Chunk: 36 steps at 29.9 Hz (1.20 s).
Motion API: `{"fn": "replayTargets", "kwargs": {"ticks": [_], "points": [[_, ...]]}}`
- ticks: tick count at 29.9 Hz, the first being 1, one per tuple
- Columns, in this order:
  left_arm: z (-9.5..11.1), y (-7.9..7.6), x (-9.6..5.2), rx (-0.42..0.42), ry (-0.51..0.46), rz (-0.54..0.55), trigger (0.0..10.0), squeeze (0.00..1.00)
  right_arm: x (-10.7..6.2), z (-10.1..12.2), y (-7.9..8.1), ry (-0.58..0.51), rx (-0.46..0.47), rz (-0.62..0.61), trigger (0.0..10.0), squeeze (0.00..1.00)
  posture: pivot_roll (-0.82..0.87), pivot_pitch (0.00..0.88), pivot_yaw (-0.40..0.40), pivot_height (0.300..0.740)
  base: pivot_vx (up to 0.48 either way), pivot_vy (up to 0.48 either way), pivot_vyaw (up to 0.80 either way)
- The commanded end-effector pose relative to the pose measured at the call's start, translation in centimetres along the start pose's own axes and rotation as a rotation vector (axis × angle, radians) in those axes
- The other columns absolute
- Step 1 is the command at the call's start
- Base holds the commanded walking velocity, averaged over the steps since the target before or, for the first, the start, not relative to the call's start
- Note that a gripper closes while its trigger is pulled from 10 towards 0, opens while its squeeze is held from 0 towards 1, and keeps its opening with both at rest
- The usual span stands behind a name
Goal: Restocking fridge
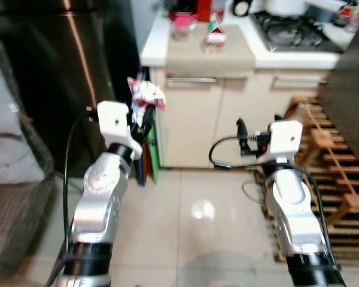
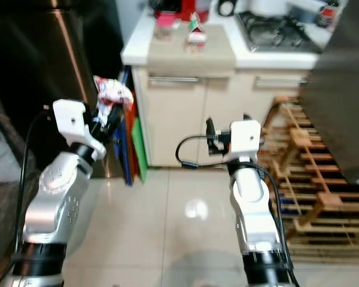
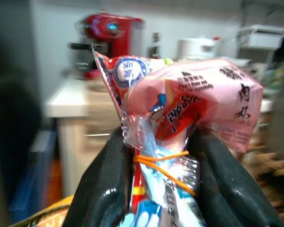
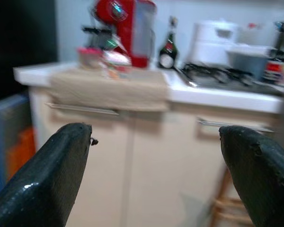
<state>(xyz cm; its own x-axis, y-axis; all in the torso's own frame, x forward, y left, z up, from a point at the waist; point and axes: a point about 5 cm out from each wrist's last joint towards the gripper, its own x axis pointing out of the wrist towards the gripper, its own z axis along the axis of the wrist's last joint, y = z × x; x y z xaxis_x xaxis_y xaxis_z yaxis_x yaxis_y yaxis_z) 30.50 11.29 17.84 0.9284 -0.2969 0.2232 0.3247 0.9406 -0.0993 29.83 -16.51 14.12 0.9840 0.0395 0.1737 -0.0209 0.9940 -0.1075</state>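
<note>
Two silver arms rise from the bottom of the head views, forearms upright over a pale tiled floor (image 1: 197, 203). On the left, the left hand (image 1: 145, 116) is clamped on a snack packet (image 1: 146, 94), held up in front of the dark fridge (image 1: 66, 72) and just beside the corner of the counter (image 1: 197, 57). In the left wrist view the two black fingers (image 3: 102, 189) press on either side of the packet's neck, which an orange rubber band (image 3: 163, 163) ties shut. Its wrapper is pink, red and clear, printed with dark Chinese characters and a blue-and-white round logo; the writing is too blurred to read beyond that. What is inside the packet cannot be made out.

The right hand (image 4: 156, 179) is held level toward the cream cabinet doors (image 1: 203, 119), its fingers (image 4: 52, 175) well apart with nothing between them.

On the counter stand a red coffee machine (image 4: 125, 30), a dark bottle (image 4: 168, 45) with a round label, a small carton with a red top (image 1: 214, 34) and a pink-lidded cup (image 1: 182, 25). A gas hob (image 1: 290, 30) sits further along, with a white pot (image 4: 213, 42) behind it. A beige cloth (image 4: 109, 87) hangs over the counter edge. Wooden slatted pallets (image 1: 329, 173) lean beside the right arm, and a grey cushioned seat (image 1: 12, 179) lies on the far left.
</note>
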Motion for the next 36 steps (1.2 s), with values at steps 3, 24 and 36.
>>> {"fn": "replayTargets", "kwargs": {"ticks": [3, 24, 36], "points": [[0.7, -0.1, 0.1, 0.014, -0.024, -0.034, 10.0, 0.00, 0.1, 0.3, -0.2, -0.017, -0.002, -0.007, 10.0, 0.33, -0.09, 0.000, 0.052, 0.740, 0.000, 0.000, 0.00], [1.0, -0.8, 0.2, 0.034, -0.047, -0.126, 10.0, 0.00, 0.1, -0.1, -0.2, -0.015, -0.006, -0.009, 10.0, 0.32, -0.09, 0.000, 0.068, 0.740, 0.000, -0.373, 0.00], [0.8, 0.1, 0.1, 0.023, -0.033, -0.083, 10.0, 0.00, -0.2, -0.2, -0.3, -0.010, -0.004, -0.016, 10.0, 0.32, -0.09, 0.000, 0.074, 0.740, 0.061, -0.424, 0.00]]}}
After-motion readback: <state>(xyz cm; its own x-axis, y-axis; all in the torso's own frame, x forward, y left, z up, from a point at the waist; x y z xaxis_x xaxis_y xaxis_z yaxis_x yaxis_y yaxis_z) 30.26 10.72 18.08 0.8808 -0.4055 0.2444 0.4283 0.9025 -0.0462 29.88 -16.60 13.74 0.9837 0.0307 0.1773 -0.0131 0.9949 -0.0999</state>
